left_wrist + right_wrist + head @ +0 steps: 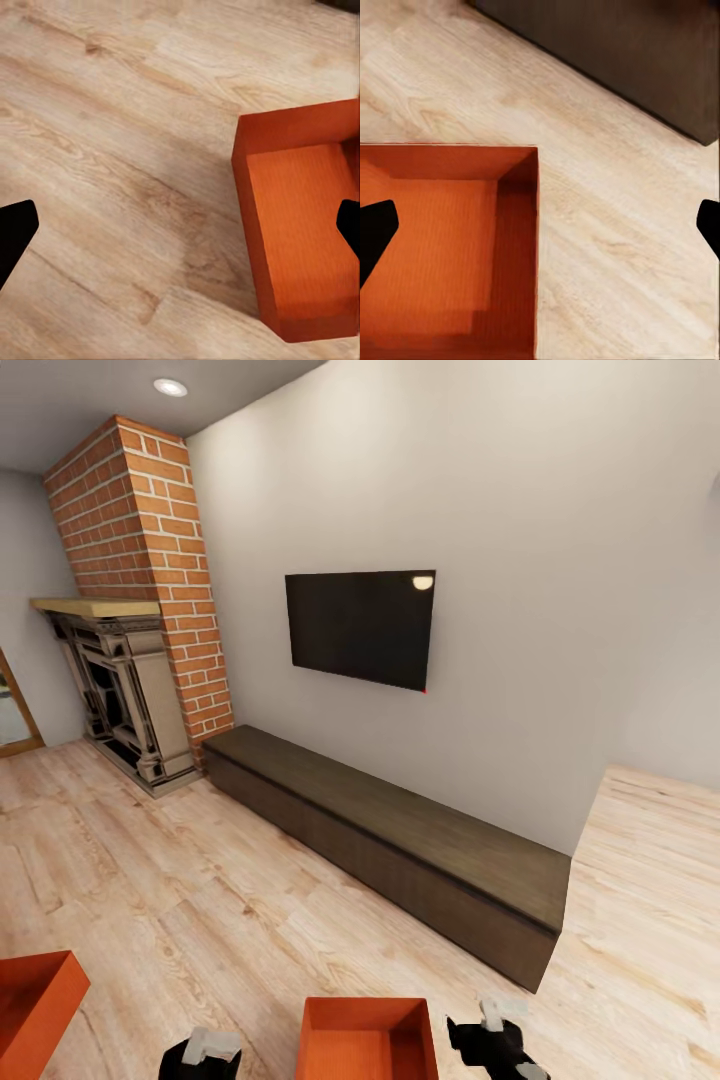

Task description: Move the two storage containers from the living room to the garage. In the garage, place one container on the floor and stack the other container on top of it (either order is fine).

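On the living room's wood-plank floor, one storage container sits between the wide-open left gripper and right gripper, the second container further left; each should probably straddle a side wall squarely before closing.

Both arms lowered at the head view's bottom edge, left tool and right tool apart from each other. Fingers spread wide on each, nothing between them.
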### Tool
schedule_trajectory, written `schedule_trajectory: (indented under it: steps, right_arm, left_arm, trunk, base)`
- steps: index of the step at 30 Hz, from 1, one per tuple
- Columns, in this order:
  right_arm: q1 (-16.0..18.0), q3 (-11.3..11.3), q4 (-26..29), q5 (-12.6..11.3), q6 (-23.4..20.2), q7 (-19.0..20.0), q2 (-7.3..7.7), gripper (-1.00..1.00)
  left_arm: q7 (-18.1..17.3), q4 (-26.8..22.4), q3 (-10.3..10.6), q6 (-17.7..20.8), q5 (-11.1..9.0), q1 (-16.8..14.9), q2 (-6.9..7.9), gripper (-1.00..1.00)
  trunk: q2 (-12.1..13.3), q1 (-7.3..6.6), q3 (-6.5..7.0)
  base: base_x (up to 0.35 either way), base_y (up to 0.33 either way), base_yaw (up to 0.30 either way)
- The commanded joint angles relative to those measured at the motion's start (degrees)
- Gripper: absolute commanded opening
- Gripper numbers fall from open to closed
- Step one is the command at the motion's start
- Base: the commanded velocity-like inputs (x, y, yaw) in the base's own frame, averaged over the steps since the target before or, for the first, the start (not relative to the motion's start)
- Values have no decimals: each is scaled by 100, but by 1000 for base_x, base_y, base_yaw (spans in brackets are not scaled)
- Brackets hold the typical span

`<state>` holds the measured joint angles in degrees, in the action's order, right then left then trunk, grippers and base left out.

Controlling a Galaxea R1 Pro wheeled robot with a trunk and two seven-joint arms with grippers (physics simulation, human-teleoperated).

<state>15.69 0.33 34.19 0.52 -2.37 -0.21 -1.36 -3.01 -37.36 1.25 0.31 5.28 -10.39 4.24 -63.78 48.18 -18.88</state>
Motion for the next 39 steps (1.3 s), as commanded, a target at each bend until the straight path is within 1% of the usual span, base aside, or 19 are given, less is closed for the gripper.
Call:
schedule_trajectory:
  steps: [1, 2, 5, 6, 9, 14, 17, 37, 39]
  right_arm:
    - [150, 1, -197, 5, -22, -142, -41, 100]
    - [397, 2, -628, 4, -12, -321, -106, 100]
    - [734, 2, -1226, 2, 1, -479, -176, 100]
    - [903, 2, -1508, 2, 7, -540, -203, 100]
    - [1084, 4, -1806, 1, 51, -594, -231, 100]
    - [1168, 9, -1965, 1, 318, -613, -245, 100]
    - [1113, -51, -1964, 4, 296, -621, -202, 100]
    - [1113, -51, -1956, 5, 296, -621, -196, 100]
    - [1097, 12, -2022, 48, 312, -627, -208, 100]
  left_arm:
    - [-4, -1, 5, 8, 27, -2, 2, 100]
    - [-2, 62, 4, 11, -62, -4, 1, 100]
    - [6, 293, 6, 10, -237, -17, -1, 100]
    - [15, 506, 6, 3, -344, -70, -1, 100]
    - [23, 829, 3, -12, -468, -208, -1, 100]
    - [27, 992, 0, -19, -526, -279, -2, 100]
    - [57, 1041, -2, -36, -546, -180, -100, 100]
    - [58, 1025, -2, -31, -546, -162, -101, 100]
    - [52, 960, 14, -31, -554, -122, -136, 100]
  trunk:
    - [-5, 0, -8]
    - [-5, 0, -8]
    - [-5, 0, -8]
    - [-5, 0, -8]
    - [-5, 0, -8]
    - [-5, 0, -8]
    - [-5, 0, -8]
    - [-5, 0, -8]
    - [-5, 0, -8]
  base:
    - [0, 0, 0]
    - [0, 0, 0]
    - [0, 0, 0]
    - [0, 0, 0]
    - [0, 0, 0]
    - [0, 0, 0]
    - [0, 0, 0]
    - [0, 0, 0]
    - [0, 0, 0]
